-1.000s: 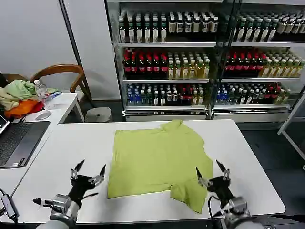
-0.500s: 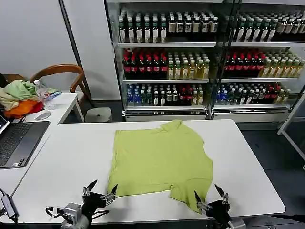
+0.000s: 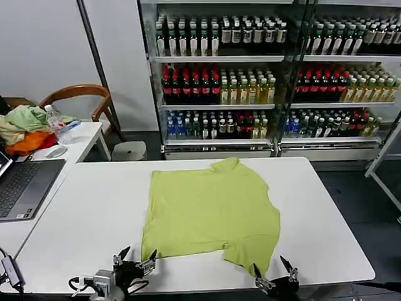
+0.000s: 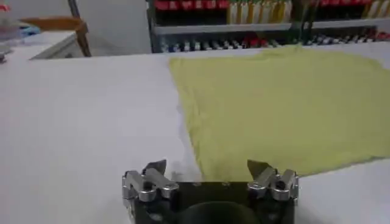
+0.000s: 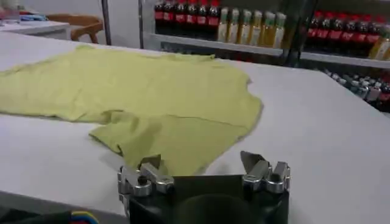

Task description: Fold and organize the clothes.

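A lime yellow-green T-shirt [image 3: 210,210] lies spread flat on the white table [image 3: 94,207], neck toward the right, one sleeve hanging toward the near right edge. My left gripper [image 3: 133,259] is low at the table's near edge, just off the shirt's near left corner, open and holding nothing. My right gripper [image 3: 274,276] is open at the near edge beside the sleeve [image 5: 177,137]. From the left wrist the shirt [image 4: 280,103] stretches ahead of the open gripper [image 4: 207,167]. From the right wrist the open gripper [image 5: 201,161] sits just short of the sleeve's hem.
A side table on the left carries a laptop [image 3: 22,185], a water bottle [image 3: 55,120] and a heap of pale green and orange garments [image 3: 25,128]. A wooden chair [image 3: 81,94] stands behind it. Shelves of drink bottles [image 3: 250,81] line the back.
Both grippers have drawn back toward me and sunk lower, down to the table's near edge. The shirt has not moved.
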### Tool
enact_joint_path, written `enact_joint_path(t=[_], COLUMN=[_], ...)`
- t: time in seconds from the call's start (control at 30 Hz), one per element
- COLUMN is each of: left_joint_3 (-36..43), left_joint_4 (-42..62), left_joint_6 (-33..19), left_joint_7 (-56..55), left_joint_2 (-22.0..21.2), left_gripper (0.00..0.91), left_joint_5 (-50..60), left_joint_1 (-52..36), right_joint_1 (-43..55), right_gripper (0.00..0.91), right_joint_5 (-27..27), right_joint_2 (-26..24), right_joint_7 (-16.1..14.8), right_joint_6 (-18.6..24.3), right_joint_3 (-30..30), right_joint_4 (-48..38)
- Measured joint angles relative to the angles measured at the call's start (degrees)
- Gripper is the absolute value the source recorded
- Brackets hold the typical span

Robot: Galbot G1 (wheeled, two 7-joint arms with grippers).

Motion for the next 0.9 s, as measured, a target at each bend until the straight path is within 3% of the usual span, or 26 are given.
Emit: enact_joint_path(t=[0.07, 0.1, 0.13, 0.17, 0.2, 0.9], left_joint_3=[0.3, 0.5, 0.7, 0.9, 1.0, 4.5], left_joint_4=[0.0, 0.1, 0.2, 0.4, 0.5, 1.2], left_joint_6=[0.1, 0.1, 0.2, 0.3, 0.3, -0.7], left_joint_7=[-0.9, -1.3, -1.8, -2.2, -2.5, -3.1], left_joint_2=[0.0, 0.0, -0.1, -0.1, -0.1, -0.5], left_gripper=[0.907, 0.766, 0.504, 0.121, 0.050, 0.040], left_joint_5=[-0.9, -1.1, -1.3, -1.6, -1.8, -0.5], left_joint_1=[0.0, 0.0, 0.0, -0.1, -0.1, -0.4], right_joint_1=[0.1, 0.1, 0.2, 0.3, 0.4, 1.6], right_gripper=[0.907, 0.836, 0.605, 0.282, 0.000, 0.000], right_joint_5=[0.1, 0.2, 0.4, 0.6, 0.8, 4.0], right_joint_2=[0.0, 0.0, 0.0, 0.0, 0.0, -0.3], right_joint_7=[0.0, 0.0, 0.0, -0.1, -0.2, -0.7], right_joint_6=[0.0, 0.0, 0.0, 0.0, 0.1, -1.1], right_joint_3=[-0.2, -0.4, -0.5, -0.7, -0.9, -2.3], right_joint_4=[-0.2, -0.2, -0.3, -0.4, -0.5, -0.1])
